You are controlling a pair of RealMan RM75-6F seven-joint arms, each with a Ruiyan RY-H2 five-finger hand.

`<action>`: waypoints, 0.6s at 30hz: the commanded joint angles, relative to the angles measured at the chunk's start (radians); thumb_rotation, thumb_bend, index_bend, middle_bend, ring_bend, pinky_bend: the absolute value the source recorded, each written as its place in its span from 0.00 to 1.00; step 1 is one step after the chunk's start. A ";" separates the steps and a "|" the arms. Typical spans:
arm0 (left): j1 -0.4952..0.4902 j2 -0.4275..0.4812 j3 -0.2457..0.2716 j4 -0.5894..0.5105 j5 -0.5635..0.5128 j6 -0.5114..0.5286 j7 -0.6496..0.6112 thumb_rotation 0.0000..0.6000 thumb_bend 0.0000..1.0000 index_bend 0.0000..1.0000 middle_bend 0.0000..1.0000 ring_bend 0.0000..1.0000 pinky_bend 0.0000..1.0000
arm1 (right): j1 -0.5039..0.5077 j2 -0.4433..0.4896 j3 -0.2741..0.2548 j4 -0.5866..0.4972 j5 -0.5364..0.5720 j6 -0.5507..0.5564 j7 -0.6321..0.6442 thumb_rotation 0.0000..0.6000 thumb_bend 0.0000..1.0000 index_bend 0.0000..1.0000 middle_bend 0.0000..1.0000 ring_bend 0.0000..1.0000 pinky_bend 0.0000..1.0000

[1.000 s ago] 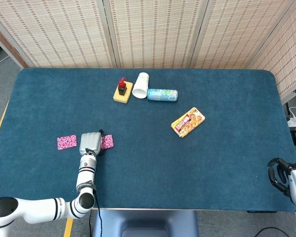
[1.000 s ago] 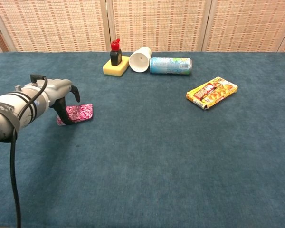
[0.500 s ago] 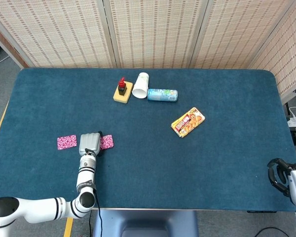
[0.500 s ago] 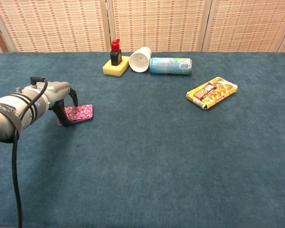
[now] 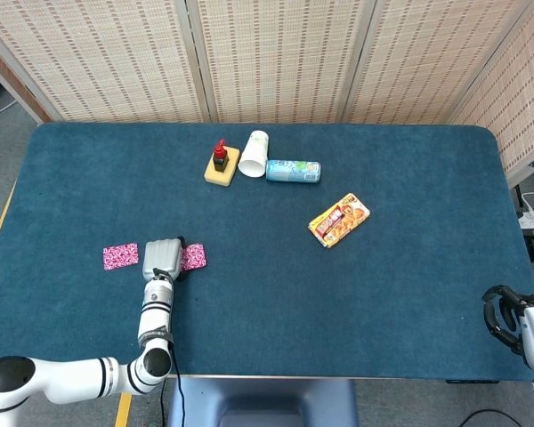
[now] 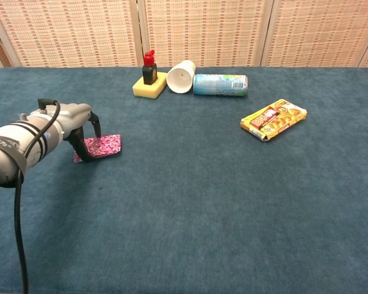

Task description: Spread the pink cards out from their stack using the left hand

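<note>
over the last second little has changed: the left hand (image 5: 162, 259) stays planted on the pink stack (image 6: 98, 146), and the card edge showing just beyond its right side has crept slightly further out. one pink card (image 5: 120, 257) already lies apart on the surface (image 5: 338, 302), just off the hand's left side, so the spreading looks partly done, with the hand likely working another card out of the pile.

the head view shows that separated card, which the chest view hides behind the hand and forearm. it also shows the right hand (image 5: 509, 318) far off at the surface's corner, fingers curled in with nothing in them. the chest view gives what the top-down view cannot: the left hand's dark fingertips (image 6: 98, 127) are bent downward, pressing on the stack's near edge rather than gripping it, so the cards lie under the fingers, flat on the surface.
</note>
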 commanded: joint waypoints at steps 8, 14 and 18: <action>0.074 0.077 0.058 -0.102 0.120 0.046 -0.076 1.00 0.30 0.55 1.00 1.00 1.00 | 0.002 0.000 0.000 -0.001 0.000 -0.003 -0.002 1.00 0.50 0.97 0.91 0.87 0.87; 0.150 0.152 0.124 -0.153 0.218 0.076 -0.144 1.00 0.30 0.56 1.00 1.00 1.00 | 0.003 0.000 0.000 -0.002 0.001 -0.005 -0.003 1.00 0.50 0.97 0.91 0.87 0.87; 0.203 0.203 0.169 -0.180 0.271 0.081 -0.192 1.00 0.30 0.56 1.00 1.00 1.00 | 0.004 -0.002 0.001 -0.002 0.002 -0.006 -0.005 1.00 0.50 0.97 0.91 0.87 0.87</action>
